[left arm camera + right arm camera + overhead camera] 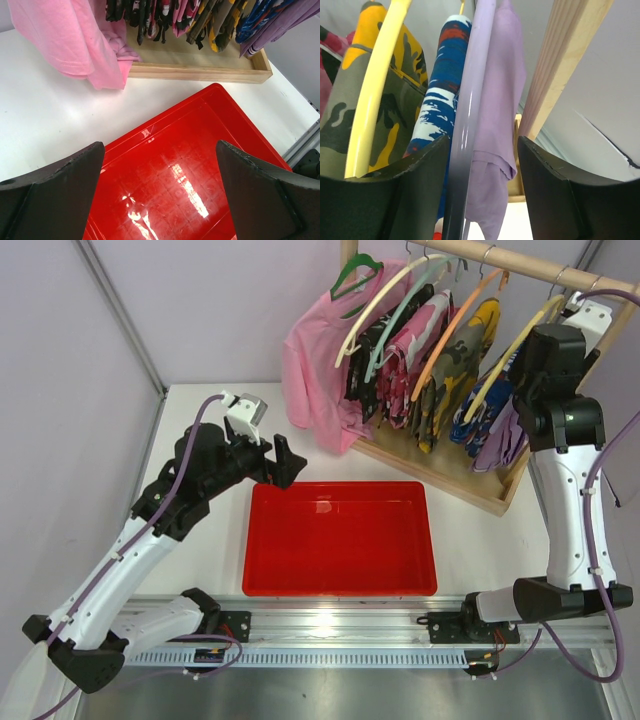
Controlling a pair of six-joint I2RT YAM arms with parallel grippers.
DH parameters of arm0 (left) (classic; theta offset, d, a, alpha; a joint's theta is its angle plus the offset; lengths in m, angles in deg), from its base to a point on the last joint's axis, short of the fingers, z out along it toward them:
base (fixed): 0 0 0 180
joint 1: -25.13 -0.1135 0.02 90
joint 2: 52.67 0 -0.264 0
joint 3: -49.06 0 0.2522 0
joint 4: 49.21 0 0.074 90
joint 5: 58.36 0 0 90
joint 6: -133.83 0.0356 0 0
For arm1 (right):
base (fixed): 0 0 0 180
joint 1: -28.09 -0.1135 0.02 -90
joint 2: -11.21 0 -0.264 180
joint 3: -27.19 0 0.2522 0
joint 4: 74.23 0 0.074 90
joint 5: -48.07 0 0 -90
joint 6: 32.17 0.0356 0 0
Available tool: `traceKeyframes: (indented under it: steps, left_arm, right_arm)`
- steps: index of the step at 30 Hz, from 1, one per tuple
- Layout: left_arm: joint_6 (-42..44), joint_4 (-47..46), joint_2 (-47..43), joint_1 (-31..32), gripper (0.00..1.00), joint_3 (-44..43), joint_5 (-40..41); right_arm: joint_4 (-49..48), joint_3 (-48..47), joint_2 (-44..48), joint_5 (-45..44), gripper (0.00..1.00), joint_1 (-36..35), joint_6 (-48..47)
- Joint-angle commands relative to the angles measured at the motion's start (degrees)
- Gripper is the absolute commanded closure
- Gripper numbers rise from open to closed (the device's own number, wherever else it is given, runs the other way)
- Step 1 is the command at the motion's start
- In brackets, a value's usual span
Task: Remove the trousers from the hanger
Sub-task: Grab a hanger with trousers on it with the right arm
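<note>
Eyes on the far right end of the rack, because that's where the right gripper (pixel 482 145) is, up high and pushed in among the hangers. Its 2 fingers stand partly apart, with the lavender hanger (pixel 470 100) and the lavender trousers (pixel 502 115) sitting in the gap. Whether the pads are actually pressing the cloth, I can't tell. The hanger bar sits toward the left finger and the cloth drapes just beside it toward the right finger. The wooden post (pixel 560 65) stands just outside on the right, so the garment lies straight ahead of the jaws and I'd say no sideways reach is called for.

From above, that lavender pair is the last garment on the rail, right beside the blue-red-white garment (pixel 440 100). Its long axis runs up and down: caught on the hanger at the top, loose ends pointing down at the wooden base (pixel 440 475). My read is that the pull wants to follow that drape, not cut across it.

The other pair, the black speckled trousers (pixel 365 375), hangs well to the left near the pink shirt (pixel 310 370), and its long axis is vertical too. The left arm is the nearer one for that pair. The left gripper (pixel 160 145) is spread wide with nothing in it, hovering over the far left corner of the red tray (pixel 340 487).
</note>
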Motion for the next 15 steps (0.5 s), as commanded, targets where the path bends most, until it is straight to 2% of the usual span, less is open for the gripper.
traceKeyframes:
  steps: [1, 8, 15]
  left_arm:
    - [-0.7, -1.8, -0.1, 0.2, 0.00, -0.5, 0.2]
    - [-0.4, -1.7, -0.3, 0.2, 0.00, -0.5, 0.2]
    - [-0.2, -1.5, -0.7, 0.3, 0.01, 0.0, 1.1]
  right_arm:
    - [1.3, -4.4, -0.3, 0.0, 0.36, 0.3, 1.1]
    - [1.5, -4.4, -1.3, -1.7, 0.48, 0.3, 0.5]
    - [0.9, -3.0, -1.7, -1.3, 0.67, 0.4, 1.1]
